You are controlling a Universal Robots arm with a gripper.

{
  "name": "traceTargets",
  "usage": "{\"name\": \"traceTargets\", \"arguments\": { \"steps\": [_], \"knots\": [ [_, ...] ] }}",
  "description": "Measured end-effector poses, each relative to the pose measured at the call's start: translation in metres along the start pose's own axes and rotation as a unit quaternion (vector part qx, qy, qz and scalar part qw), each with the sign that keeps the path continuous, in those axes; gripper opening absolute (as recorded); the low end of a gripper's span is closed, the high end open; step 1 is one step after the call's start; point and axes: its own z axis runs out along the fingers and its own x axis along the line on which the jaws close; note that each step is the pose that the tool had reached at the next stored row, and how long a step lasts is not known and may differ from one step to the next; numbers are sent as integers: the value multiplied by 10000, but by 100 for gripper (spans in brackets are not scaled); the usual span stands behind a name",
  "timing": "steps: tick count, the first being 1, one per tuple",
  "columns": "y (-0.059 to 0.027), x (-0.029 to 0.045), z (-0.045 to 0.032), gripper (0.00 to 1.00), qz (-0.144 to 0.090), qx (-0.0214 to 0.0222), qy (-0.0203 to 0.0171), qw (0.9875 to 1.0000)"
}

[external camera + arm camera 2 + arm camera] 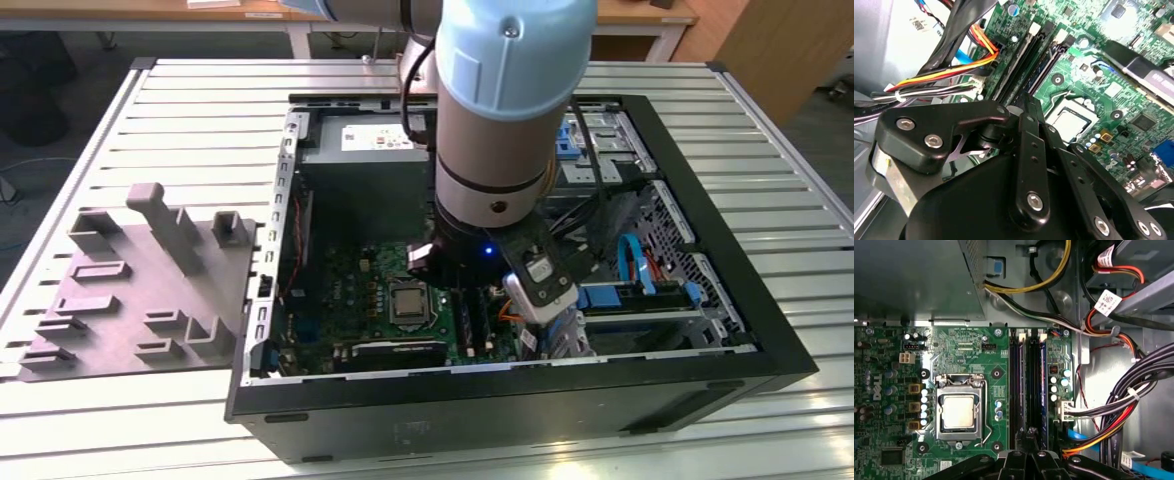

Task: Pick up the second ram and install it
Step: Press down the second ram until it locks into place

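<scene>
Arm hung low inside the open PC case (267, 250), approx at case centre in the exterior view. Grey fixture tray (134, 290) sat at 9 o'clock, outside the case. Gripper (1031, 432) was right over the RAM slots (1024, 390), beside the CPU socket (959, 410). It was clenched. A blue stick (1044, 390) stood on edge in the slot farthest from the CPU, next to the cable bundle (1134, 405). Unclear whether that was the second ram. Judged: at the install stage, seating unconfirmed.
</scene>
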Motion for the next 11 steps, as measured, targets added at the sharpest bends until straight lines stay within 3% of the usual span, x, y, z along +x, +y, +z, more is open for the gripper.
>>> {"name": "traceTargets", "arguments": {
  "steps": [11],
  "knots": [
    [-79,0,5,11,1,6,0,10000]
  ]
}}
